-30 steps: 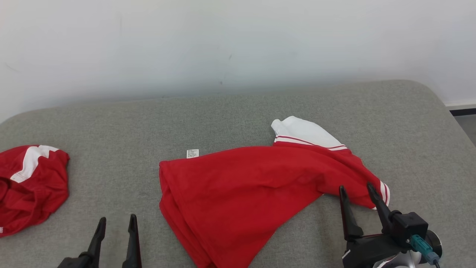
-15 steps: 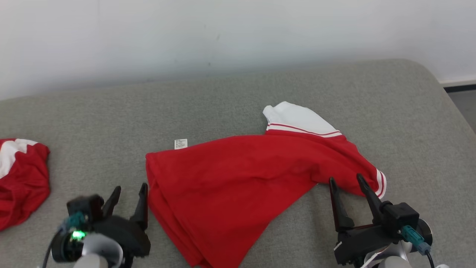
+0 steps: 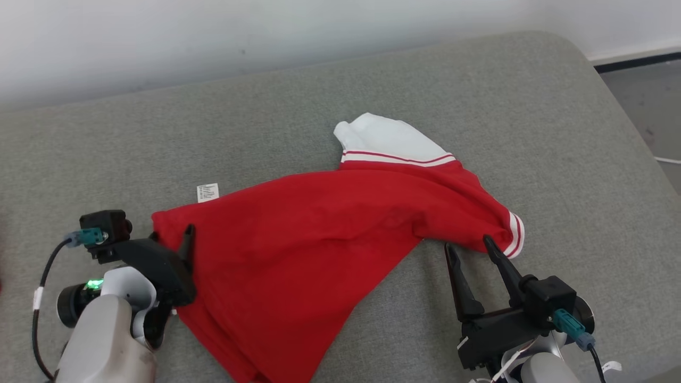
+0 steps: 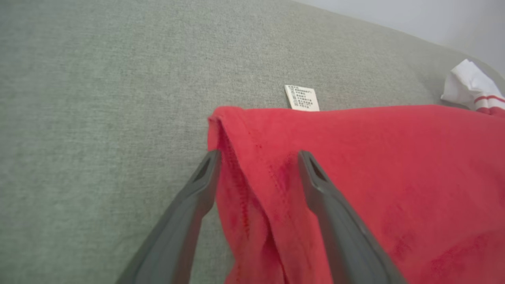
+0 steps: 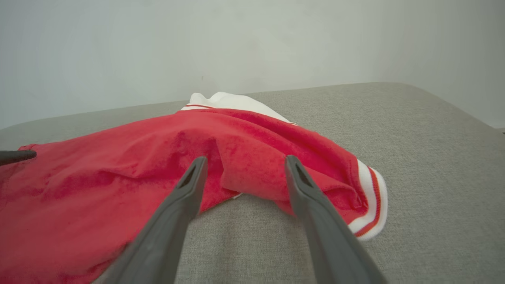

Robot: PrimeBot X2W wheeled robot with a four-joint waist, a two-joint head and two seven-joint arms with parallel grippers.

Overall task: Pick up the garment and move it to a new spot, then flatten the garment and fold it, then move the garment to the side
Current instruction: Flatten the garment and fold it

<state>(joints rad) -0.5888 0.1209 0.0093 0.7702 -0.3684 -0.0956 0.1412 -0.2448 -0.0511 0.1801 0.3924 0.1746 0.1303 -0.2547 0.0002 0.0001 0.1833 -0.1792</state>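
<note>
**Left gripper**: jaws spread wide, nothing clamped. In the left wrist view the fingers straddle the hem corner of the garment. One finger lies over the grey cushion just beside the doubled edge, the other over the red cloth. Contact with the cloth cannot be confirmed.

**Right gripper**: jaws likewise spread wide, empty. In the right wrist view the fingers frame a bunched fold of the sleeve, with the striped cuff just beside the outer finger.

**Garment**: it lies crumpled on the cushion, roughly central, with the hem end toward the left gripper and the sleeve end toward the right gripper. The care label protrudes at the far edge. A white panel lies on the far side.

**Change**: one second ago the left gripper stood well apart from the hem; it has since advanced to the corner. The right gripper holds its station at the sleeve. The head camera has also dipped and turned, so the shift of the whole scene is not movement of the garment.

**Consequence**: both grippers now stand at opposite ends of the garment. The pickup is judged ready to begin, but neither grasp is made yet. Closing the left jaws alone is the likely next requirement. Risk: the left gripper may catch only the top layer of the doubled hem.
</note>
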